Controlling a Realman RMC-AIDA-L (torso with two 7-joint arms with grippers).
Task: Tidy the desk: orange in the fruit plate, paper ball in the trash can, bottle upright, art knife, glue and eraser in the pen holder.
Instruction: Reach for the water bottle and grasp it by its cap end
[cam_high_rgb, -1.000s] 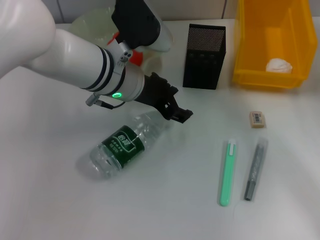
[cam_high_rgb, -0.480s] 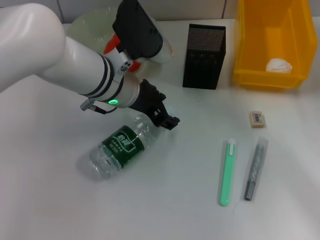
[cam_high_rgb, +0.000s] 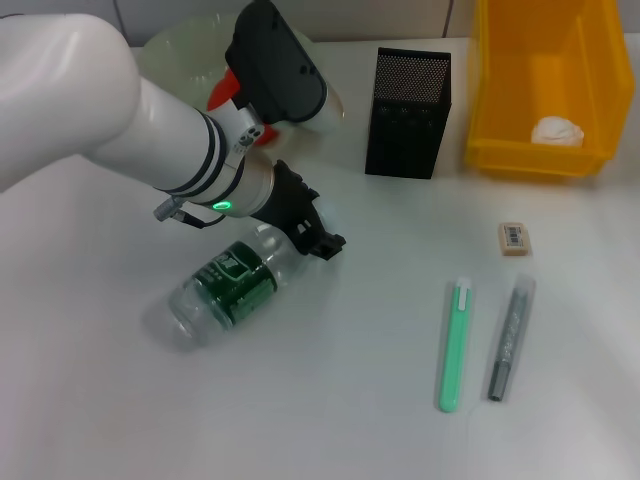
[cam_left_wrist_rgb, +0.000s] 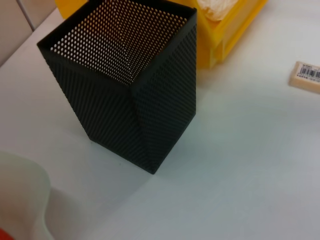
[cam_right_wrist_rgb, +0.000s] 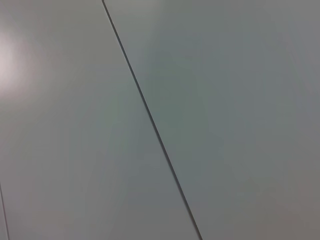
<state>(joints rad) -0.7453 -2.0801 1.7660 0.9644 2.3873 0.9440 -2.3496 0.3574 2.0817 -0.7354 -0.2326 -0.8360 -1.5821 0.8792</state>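
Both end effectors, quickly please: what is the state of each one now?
Left end effector: at the neck end of the lying bottle; open or closed cannot be told.
Right end effector: not in view.

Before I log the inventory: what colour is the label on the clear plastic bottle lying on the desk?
Dark green with white print, clearest in the head view.

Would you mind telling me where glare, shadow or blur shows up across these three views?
Head view: even light, a soft shadow under the lying bottle beside the left gripper. Left wrist view: the pen holder is sharp, with a blurred pale shape in one corner. Right wrist view: a bright glare patch on a plain grey surface.
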